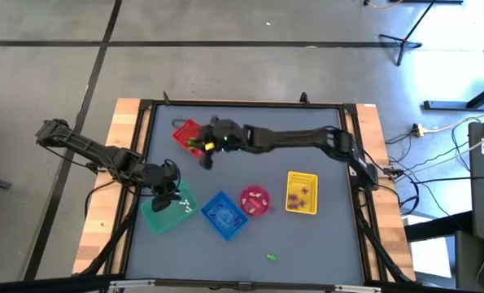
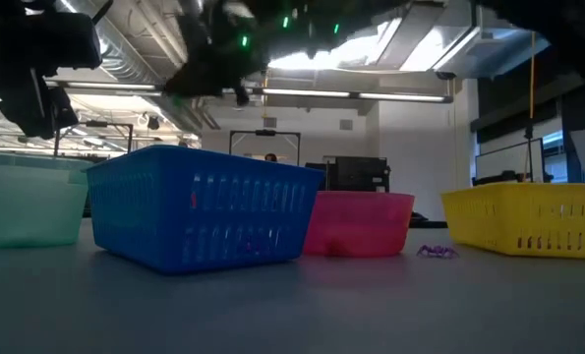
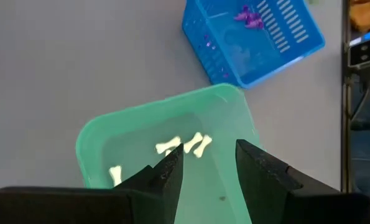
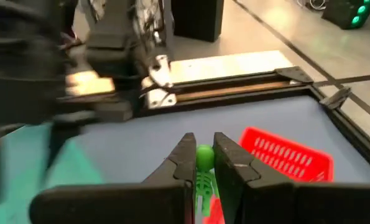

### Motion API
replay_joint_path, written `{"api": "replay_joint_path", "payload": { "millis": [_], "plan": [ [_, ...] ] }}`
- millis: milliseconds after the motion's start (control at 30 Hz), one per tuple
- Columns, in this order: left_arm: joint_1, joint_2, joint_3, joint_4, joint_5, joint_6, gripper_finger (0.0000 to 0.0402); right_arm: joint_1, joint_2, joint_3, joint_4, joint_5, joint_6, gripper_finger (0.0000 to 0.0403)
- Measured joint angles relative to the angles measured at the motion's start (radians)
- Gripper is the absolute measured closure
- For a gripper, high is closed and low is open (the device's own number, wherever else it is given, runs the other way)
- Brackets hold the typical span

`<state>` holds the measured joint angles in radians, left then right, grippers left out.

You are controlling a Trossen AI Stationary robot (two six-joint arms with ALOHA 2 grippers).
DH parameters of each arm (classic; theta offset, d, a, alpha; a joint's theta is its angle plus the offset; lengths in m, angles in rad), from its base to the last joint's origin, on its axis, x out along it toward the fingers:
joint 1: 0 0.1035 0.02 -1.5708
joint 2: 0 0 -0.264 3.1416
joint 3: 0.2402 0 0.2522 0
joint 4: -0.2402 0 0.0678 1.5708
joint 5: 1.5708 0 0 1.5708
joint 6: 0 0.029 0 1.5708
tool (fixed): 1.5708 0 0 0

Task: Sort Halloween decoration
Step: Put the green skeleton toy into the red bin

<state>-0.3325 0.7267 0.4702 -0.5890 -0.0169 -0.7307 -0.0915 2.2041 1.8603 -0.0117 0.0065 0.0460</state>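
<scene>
1. Right wrist view: right tool (image 4: 204, 163) is gripping a green trinket (image 4: 203, 169) beside the red basket (image 4: 288, 157).
2. Left tool (image 3: 208, 163) is hanging open over the teal basket (image 3: 97, 134), where white trinkets (image 3: 186, 146) are lying.

The near row is crowded: teal basket (image 1: 167, 213), blue basket (image 1: 224, 215), pink bowl (image 1: 255, 200) and yellow basket (image 1: 301, 194) stand close together, with only narrow gaps between them. The left gripper (image 1: 167, 192) hangs over the teal basket, blocking entry from above. The red basket (image 1: 188, 134) stands alone at the far side, with the right gripper (image 1: 202, 147) and its arm stretched across above it. Open tabletop lies between the two rows and along the near edge, apart from one small green trinket (image 1: 271, 257)
</scene>
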Motion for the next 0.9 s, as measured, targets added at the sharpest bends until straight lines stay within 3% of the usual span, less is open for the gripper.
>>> {"api": "replay_joint_path", "payload": {
  "millis": [200,500,900],
  "plan": [
    [0.000,0.000,0.000,0.009,-0.008,0.000,0.0271,-0.066,0.094,0.000,0.125,-0.026,0.007,0.0370],
    [0.000,0.000,0.000,0.010,-0.023,0.000,0.0271,-0.103,0.141,0.000,0.115,-0.017,0.006,0.0362],
    [0.000,0.000,0.000,0.015,-0.024,0.000,0.0271,-0.096,0.141,0.000,0.106,-0.029,0.026,0.0241]
  ]
}}
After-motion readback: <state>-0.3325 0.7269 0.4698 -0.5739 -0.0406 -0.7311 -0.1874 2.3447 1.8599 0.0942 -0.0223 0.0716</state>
